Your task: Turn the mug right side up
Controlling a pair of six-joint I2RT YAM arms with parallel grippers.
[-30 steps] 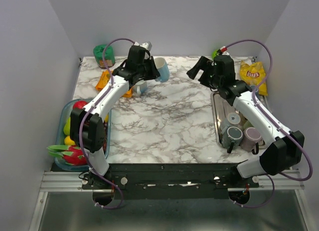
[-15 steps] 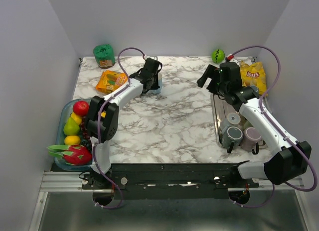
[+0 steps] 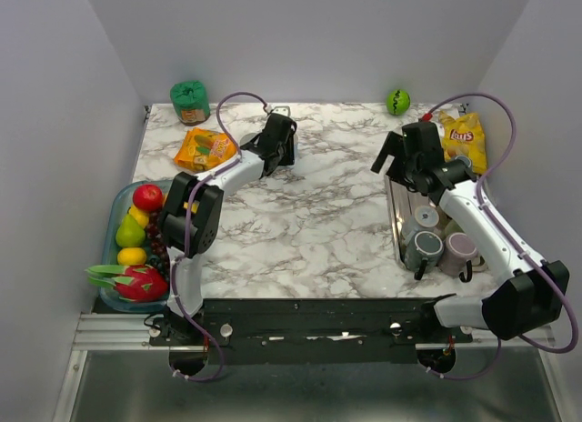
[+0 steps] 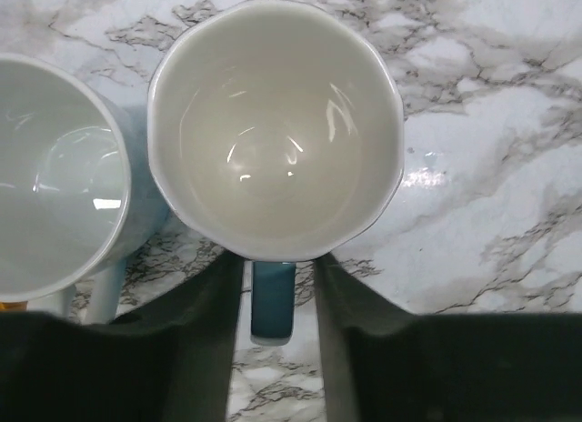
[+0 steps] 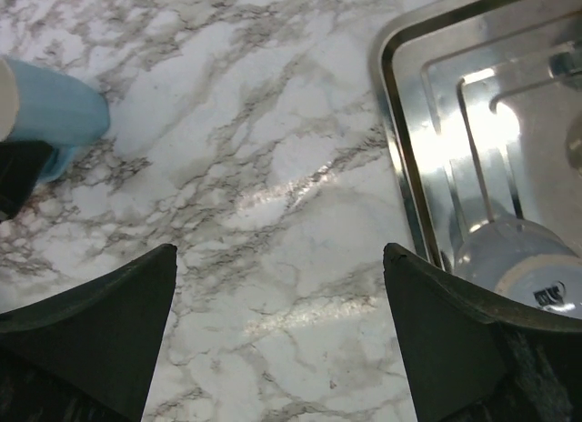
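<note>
In the left wrist view a teal mug [image 4: 273, 131] with a white inside stands upright on the marble, mouth up. Its teal handle [image 4: 273, 299] points between my left gripper's [image 4: 275, 267] fingers. The jaws stand slightly apart with a thin gap on each side of the handle. In the top view the left gripper [image 3: 277, 149] sits low at the back of the table and covers the mug. My right gripper [image 5: 279, 254] is wide open and empty over bare marble beside the tray; it also shows in the top view [image 3: 398, 158].
A second pale blue mug [image 4: 55, 176] stands touching-close left of the teal one. A metal tray [image 3: 393, 213] at right holds several mugs [image 3: 425, 249]. An orange packet [image 3: 205, 149], a green bag [image 3: 190, 99], a green ball [image 3: 397, 101], a chips bag [image 3: 462, 135] and a fruit bin [image 3: 120, 199] ring the table.
My left gripper came down from holding the mug tilted in the air to the table at the back; the mug now stands upright. My right arm drew back toward the tray.
</note>
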